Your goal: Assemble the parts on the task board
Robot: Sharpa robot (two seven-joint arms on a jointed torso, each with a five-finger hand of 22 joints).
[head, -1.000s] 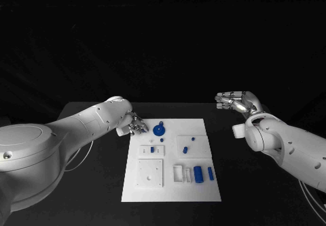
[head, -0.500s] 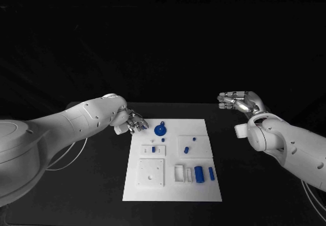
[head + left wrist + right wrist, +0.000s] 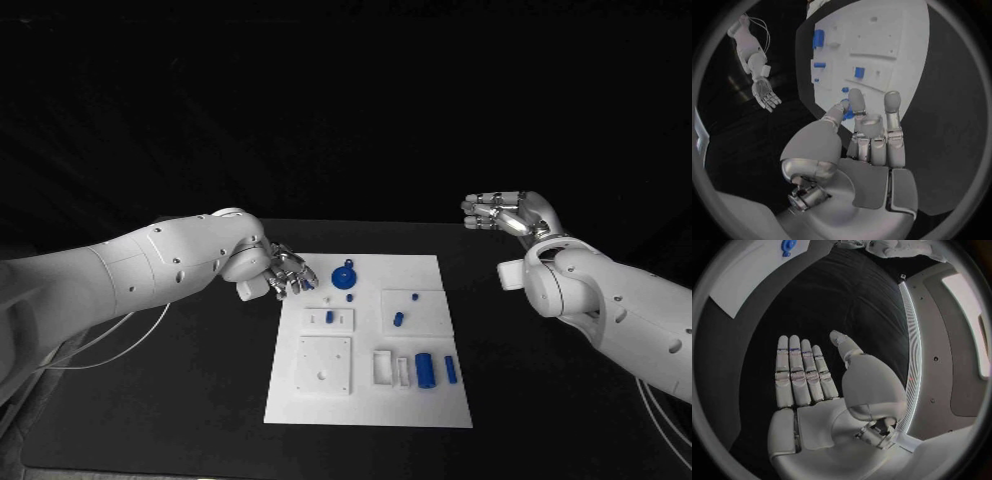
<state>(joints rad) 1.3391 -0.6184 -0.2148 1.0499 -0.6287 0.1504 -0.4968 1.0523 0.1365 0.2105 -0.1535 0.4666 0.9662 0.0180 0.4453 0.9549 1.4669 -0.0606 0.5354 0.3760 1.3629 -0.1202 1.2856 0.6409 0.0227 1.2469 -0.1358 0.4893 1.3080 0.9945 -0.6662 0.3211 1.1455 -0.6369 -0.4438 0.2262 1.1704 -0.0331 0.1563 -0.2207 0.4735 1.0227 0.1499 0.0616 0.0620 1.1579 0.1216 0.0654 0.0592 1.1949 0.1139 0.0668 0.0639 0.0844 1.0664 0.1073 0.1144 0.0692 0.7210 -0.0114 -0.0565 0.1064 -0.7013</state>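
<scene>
Black table [image 3: 188,400] under dark room, flat white rectangular task board [image 3: 433,400] at centre. Small blue plastic parts on board: round knobbed piece [image 3: 345,277] near far edge, cylinder [image 3: 424,370] and slim bar [image 3: 450,369] near front. Left hand [image 3: 286,272] at board's far left corner, thumb and finger pinching small blue part [image 3: 847,114]. Right hand [image 3: 505,213] raised well right of board, fingers spread, holding nothing. Judged step: carrying picked part toward its seat; next move needs careful alignment over matching socket before lowering.

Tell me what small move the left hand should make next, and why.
Probably carry the small blue part out over the task board toward an open slot: the left hand pinches it at the board's far left corner, while the right hand hovers open, off to the side.
</scene>
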